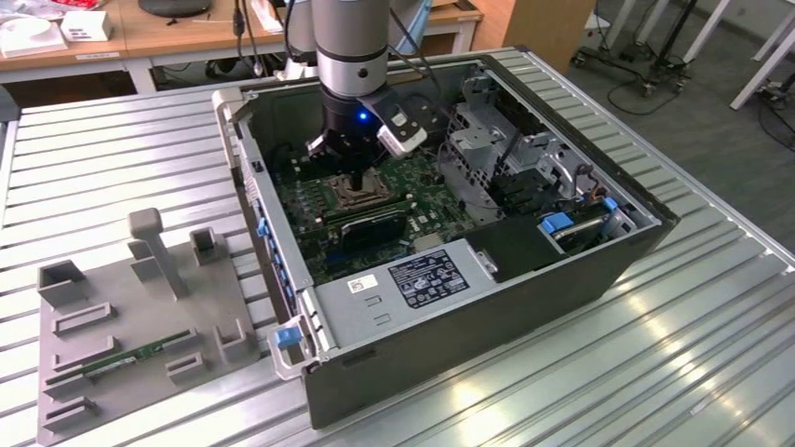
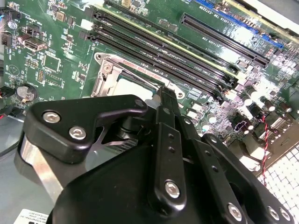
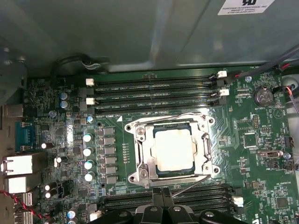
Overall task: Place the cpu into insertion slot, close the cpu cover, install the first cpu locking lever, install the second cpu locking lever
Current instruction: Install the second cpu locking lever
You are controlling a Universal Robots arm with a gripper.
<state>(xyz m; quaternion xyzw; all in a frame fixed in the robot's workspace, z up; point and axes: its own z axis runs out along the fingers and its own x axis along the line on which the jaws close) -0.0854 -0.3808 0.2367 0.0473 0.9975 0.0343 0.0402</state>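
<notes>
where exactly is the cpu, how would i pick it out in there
Start at the open computer case on the slatted table and find the green motherboard inside. Near its middle, between two banks of long black memory slots, sits a silvery cover framing the cpu. It is the only pale, flat, plain square there.

Exterior view: grey robot arm's black gripper (image 1: 361, 179) reaches down inside open black computer case (image 1: 497, 307), directly above square silvery-rimmed insertion slot (image 1: 353, 194) on green motherboard (image 1: 397, 209). Fingers indistinct.
</notes>
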